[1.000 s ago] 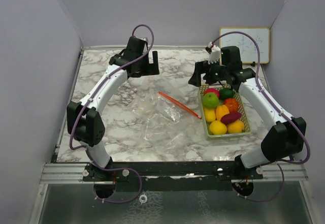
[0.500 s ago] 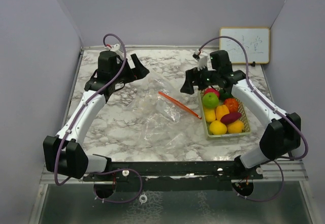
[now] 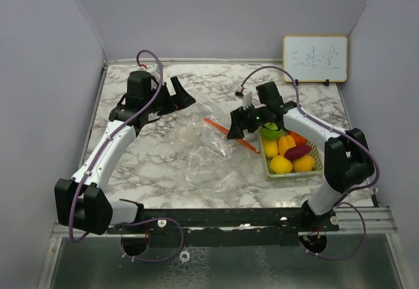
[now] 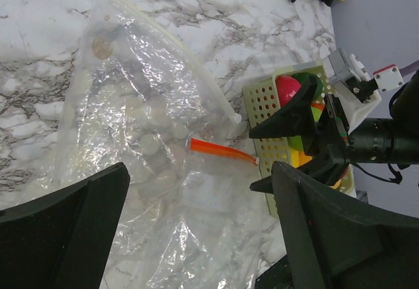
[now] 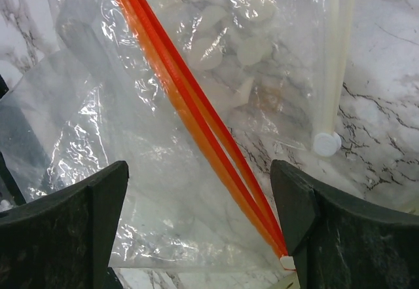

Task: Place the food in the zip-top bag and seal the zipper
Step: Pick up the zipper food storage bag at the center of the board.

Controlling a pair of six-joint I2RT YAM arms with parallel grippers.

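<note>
A clear zip-top bag (image 3: pixel 206 148) with an orange zipper strip (image 3: pixel 230 135) lies flat on the marble table; it also shows in the left wrist view (image 4: pixel 150 138) and the right wrist view (image 5: pixel 150 191). The toy food (image 3: pixel 287 150), green, yellow, orange, purple and pink-red pieces, sits in a pale green basket (image 3: pixel 316 164) right of the bag. My right gripper (image 3: pixel 236 124) is open and empty, just above the zipper strip (image 5: pixel 196 118) near its right end. My left gripper (image 3: pixel 184 96) is open and empty, above a second bag's far left part.
A small whiteboard (image 3: pixel 315 58) leans on the back wall at the right. Grey walls close the table on three sides. The clear zip strip (image 5: pixel 330 59) of a second bag lies beside the orange one.
My right gripper has moved left and down from above the basket to the orange zipper. My left arm swung left, then edged right over the second bag's far corner.
</note>
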